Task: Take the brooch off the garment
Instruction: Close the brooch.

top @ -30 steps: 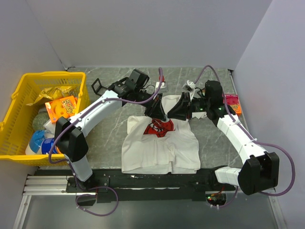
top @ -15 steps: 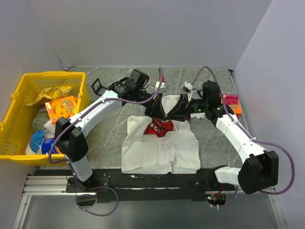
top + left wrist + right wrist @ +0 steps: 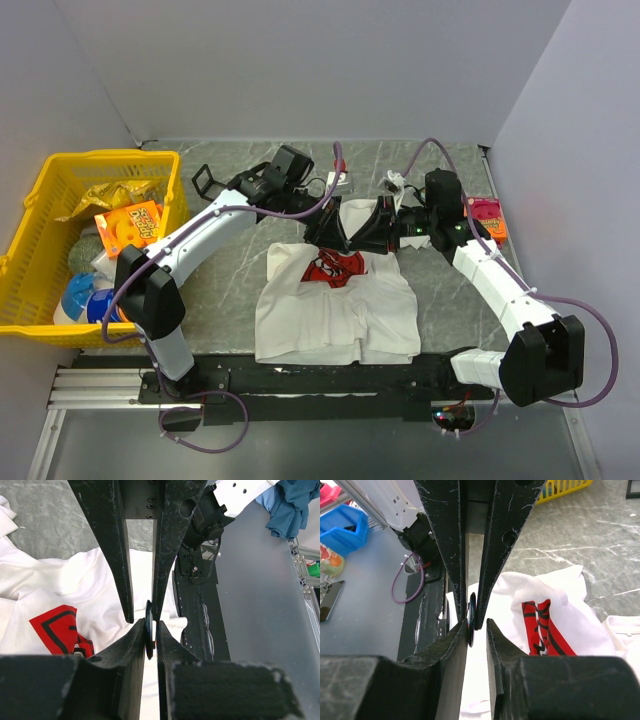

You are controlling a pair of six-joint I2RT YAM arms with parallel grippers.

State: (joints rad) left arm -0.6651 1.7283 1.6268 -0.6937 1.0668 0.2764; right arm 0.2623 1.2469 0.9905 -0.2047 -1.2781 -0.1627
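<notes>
**Top external**
- garment (image 3: 335,320): white T-shirt at frame centre on the grey marbled bench (image 3: 225,275). The lower part lies flat and the collar end is bunched up towards the hands.
- red print (image 3: 335,268): creased, just below the hands.
- left hand (image 3: 332,236) and right hand (image 3: 372,234): they meet tip to tip over the collar end. The finger gaps cannot be read from here.
- yellow basket (image 3: 110,156): left edge of frame, filled with packets.
- pink packet (image 3: 487,215): right edge of the bench.

**Left wrist**
- brooch (image 3: 149,636): thin dark disc seen edge-on at frame centre, over white cloth. It cannot be made out from above.
- The left hand's own fingers (image 3: 132,650) rise blurred from the bottom edge. They are almost closed and press the disc on both sides, gripping it.
- The right hand's pair comes down from the top edge and stands slightly wider. The disc lies against its right-of-frame finger.
- The red print shows at lower left.
- black rail (image 3: 192,600): right of centre.
- blue cloth (image 3: 290,505): upper right.

**Right wrist**
- The same disc appears edge-on at frame centre.
- The right hand's own fingers (image 3: 445,660) rise from the bottom edge, narrowly parted. The disc touches the left-of-frame finger, and a slit of white shows beside the other one. Whether this hand clamps anything cannot be told.
- The left hand's pair comes from the top edge and sits close on the disc.
- The garment bulges at right of frame.
- blue bin (image 3: 345,530): upper left.
</notes>
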